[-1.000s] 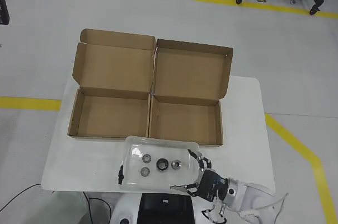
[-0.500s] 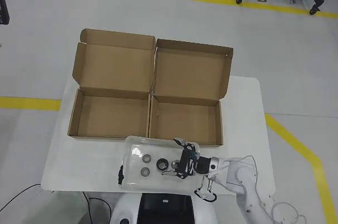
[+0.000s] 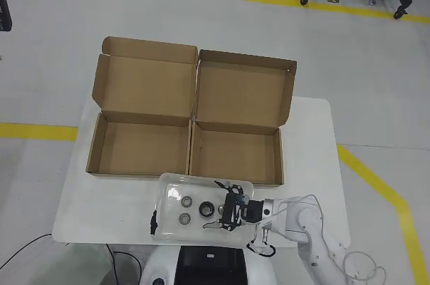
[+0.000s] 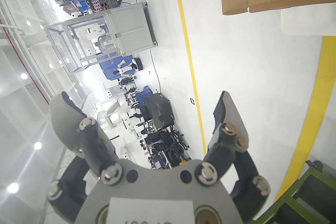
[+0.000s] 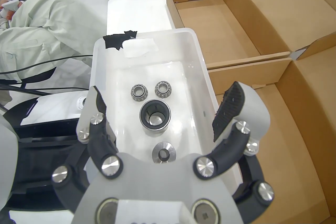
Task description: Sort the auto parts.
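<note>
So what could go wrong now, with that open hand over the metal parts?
The right hand hangs open above the clear tray, with one finger near its wall; it might catch the rim. The large ring, two small bearings and flat disc lie close together, so closing on one may knock another. The disc lies flat and could slip out.

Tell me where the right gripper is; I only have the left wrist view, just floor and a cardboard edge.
Observer: The right gripper hangs open over the clear tray.
Operator: What's inside?
Observer: Four metal parts: two small bearings, a black-rimmed sleeve, a disc with a hole.
Operator: And that cardboard?
Observer: Two open cardboard boxes, side by side beyond the tray.
</note>
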